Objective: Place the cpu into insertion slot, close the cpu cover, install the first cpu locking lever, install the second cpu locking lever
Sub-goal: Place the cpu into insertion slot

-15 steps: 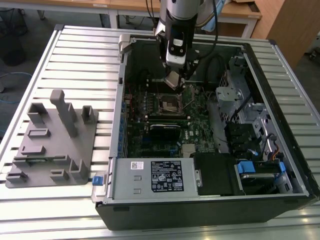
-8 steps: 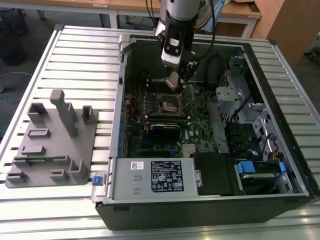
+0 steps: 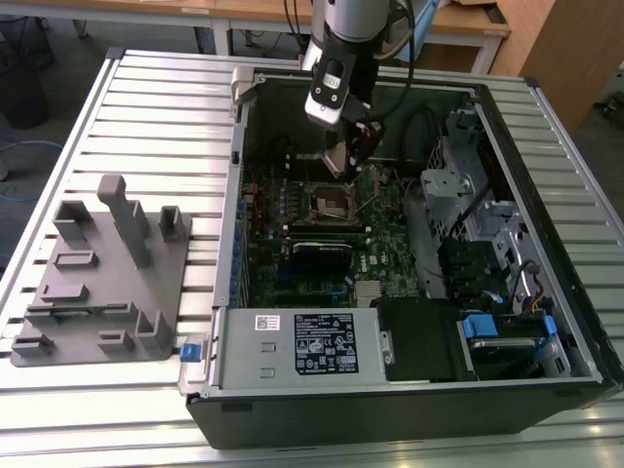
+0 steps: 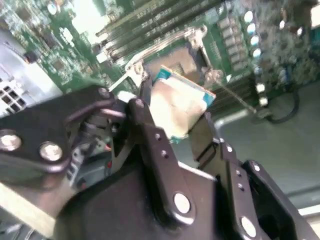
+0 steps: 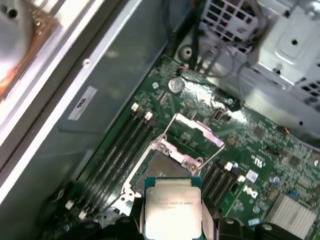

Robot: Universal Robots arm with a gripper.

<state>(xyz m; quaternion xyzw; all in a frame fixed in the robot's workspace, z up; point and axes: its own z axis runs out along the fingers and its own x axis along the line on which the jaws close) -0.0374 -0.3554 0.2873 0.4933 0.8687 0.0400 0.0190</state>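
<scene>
The fingers [image 4: 152, 132] clench the cpu [image 5: 172, 207] by two opposite edges, holding it in the air above the insertion slot [image 5: 167, 167], whose cpu cover [image 5: 197, 131] stands raised

Setup sits on a slatted aluminium table [image 3: 146, 117], silvery ribs running across, with some bright glare off the slats down at the near edge. Behind it there's a row of light wooden desks [image 3: 468, 21] on white legs [image 3: 220, 39], plus a wood panel [image 3: 570, 58] at the exterior view's right. Floor [image 3: 127, 34] is plain grey, with a blue cable [image 3: 27, 148] trailing on it at the exterior view's left
</scene>
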